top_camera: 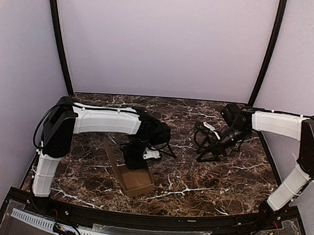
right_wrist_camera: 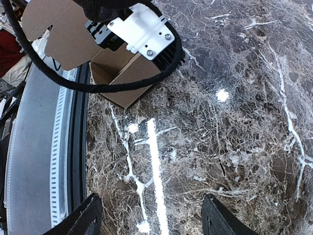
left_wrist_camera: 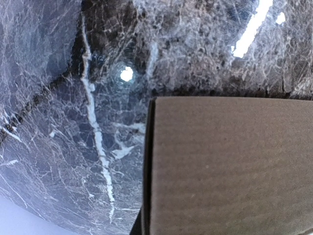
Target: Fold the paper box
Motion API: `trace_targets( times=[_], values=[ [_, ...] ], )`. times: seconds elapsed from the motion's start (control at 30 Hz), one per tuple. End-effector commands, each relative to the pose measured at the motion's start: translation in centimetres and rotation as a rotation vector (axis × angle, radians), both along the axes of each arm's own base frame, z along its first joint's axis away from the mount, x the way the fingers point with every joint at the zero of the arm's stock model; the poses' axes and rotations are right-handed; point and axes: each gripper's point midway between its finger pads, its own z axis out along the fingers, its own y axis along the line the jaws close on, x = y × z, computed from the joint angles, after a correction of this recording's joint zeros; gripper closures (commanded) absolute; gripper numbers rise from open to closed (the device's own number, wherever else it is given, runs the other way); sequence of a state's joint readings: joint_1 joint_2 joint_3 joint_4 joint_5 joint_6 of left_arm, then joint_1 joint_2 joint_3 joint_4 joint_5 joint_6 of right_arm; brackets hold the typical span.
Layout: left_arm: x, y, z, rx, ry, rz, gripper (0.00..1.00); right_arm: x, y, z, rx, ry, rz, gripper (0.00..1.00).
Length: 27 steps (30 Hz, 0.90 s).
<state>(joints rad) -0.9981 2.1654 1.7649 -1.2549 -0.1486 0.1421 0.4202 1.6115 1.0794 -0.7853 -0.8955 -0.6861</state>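
**A:** Where is the paper box (top_camera: 136,180)?

**B:** On the tabletop (top_camera: 194,192), near and left of centre. It looks part-formed: the walls are up, the top is open, and one long flap stands at its far-left side.

**A:** How should the fold go?

**B:** I'd pin the box with one hand and have the other sweep that flap over along its crease, slowly, so the light card neither slides nor buckles.

**A:** And the left hand (top_camera: 135,158)?

**B:** It's closed, right at the box. Its fingers are hidden, so I cannot tell whether it pinches a panel or only presses. The arm runs rightward from its base, wrist bent down.

**A:** The right hand (top_camera: 208,150)?

**B:** Spread wide and empty, above bare tabletop. It's well apart from the box, right and farther back, with the forearm reaching left and the wrist turned toward the box.
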Motion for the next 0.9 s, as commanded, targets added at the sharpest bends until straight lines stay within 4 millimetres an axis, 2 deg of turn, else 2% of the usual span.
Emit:
trace_targets(
  times=[0.0,0.27,0.37,0.47,0.67,0.77,0.87],
  values=[
    [1.1,-0.6,-0.4,-0.003,-0.065,0.016,0.97,0.3,-0.3,0.1,0.004,-0.014,-0.022,0.31],
    [1.8,-1.3,-0.7,-0.032,-0.108,0.047,0.99,0.4,-0.4,0.0,0.007,-0.013,-0.024,0.31],
    [1.0,-2.0,-0.7,-0.073,-0.061,0.06,0.96,0.5,-0.5,-0.1,0.007,-0.012,-0.027,0.31],
    [1.7,-2.4,0.2,-0.087,-0.093,0.047,0.94,0.7,-0.6,0.1,0.014,-0.014,-0.029,0.31],
    [4.0,-2.9,3.7,-0.105,-0.22,0.011,0.65,0.9,-1.0,0.7,0.029,-0.025,-0.04,0.31],
    [4.4,-3.0,4.6,-0.113,-0.242,0.003,0.57,0.9,-1.4,0.9,0.032,-0.024,-0.048,0.31],
    [4.9,-2.8,5.8,-0.107,-0.278,0.0,0.54,1.0,-1.6,1.3,0.043,-0.027,-0.057,0.3]
  ],
)
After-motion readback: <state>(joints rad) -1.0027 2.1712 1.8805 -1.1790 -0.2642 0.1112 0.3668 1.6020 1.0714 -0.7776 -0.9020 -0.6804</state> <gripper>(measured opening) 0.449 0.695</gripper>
